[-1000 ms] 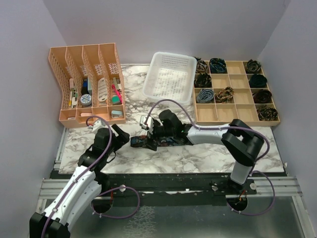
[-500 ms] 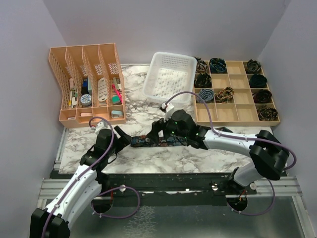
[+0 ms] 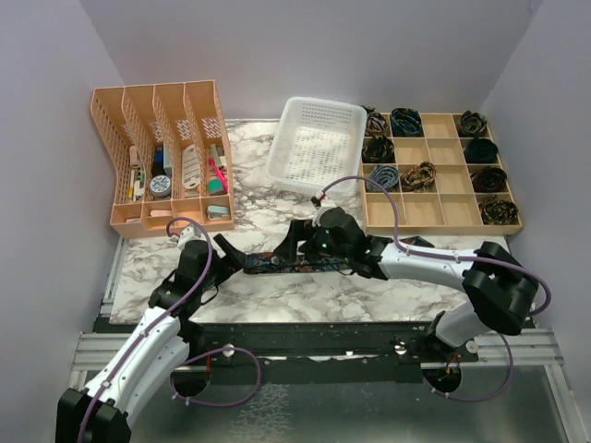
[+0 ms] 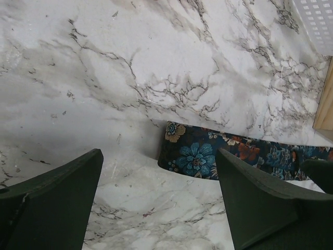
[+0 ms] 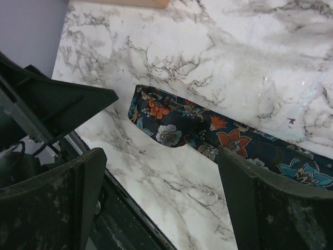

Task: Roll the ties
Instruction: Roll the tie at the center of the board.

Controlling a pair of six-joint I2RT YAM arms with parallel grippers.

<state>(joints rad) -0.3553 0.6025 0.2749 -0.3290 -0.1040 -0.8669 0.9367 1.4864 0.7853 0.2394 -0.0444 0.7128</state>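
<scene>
One tie [image 3: 277, 264], dark navy with red, blue and white flowers, lies flat as a narrow strip on the marble table, near its front edge. My left gripper [image 3: 231, 257] is open and empty just left of the tie's left end. In the left wrist view that rounded end [image 4: 192, 155] lies between and beyond my open fingers [image 4: 260, 203]. My right gripper [image 3: 294, 247] is open and empty, hovering over the middle of the strip. In the right wrist view the tie [image 5: 208, 127] runs diagonally beyond the open fingers [image 5: 276, 208].
An orange file organizer [image 3: 157, 157] stands at the back left and a white basket [image 3: 319, 143] at the back middle. A wooden compartment box [image 3: 434, 198] at the back right holds several rolled ties. The table's front edge [image 3: 323, 318] is close in front of the tie.
My right arm has swung its elbow round and its gripper has shifted right along the tie. The tie still lies as a flat strip. My left gripper stayed near its left end.
</scene>
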